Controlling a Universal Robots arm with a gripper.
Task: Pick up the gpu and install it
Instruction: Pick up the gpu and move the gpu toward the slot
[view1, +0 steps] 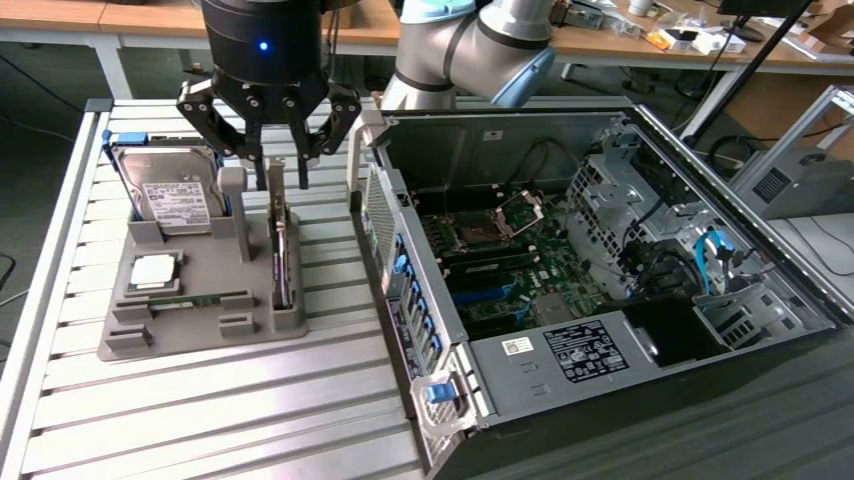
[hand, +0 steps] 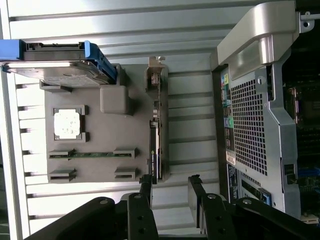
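Grey holder (view1: 200, 325) on the table (view1: 200, 420) is being occupied by the gpu (view1: 278, 245), upright along its edge nearest the computer case (view1: 601, 250), while the part-open, empty claw (view1: 278, 168) is being held over it: neither pickup nor installation is done.

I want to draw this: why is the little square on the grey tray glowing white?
In the wrist view, glare washes the square chip white; in the exterior view the chip looks plain silver.

Silver arm (view1: 461, 55), pale-blue caps (view1: 523, 75), black fingers (hand: 195, 197), blue light (view1: 263, 45)
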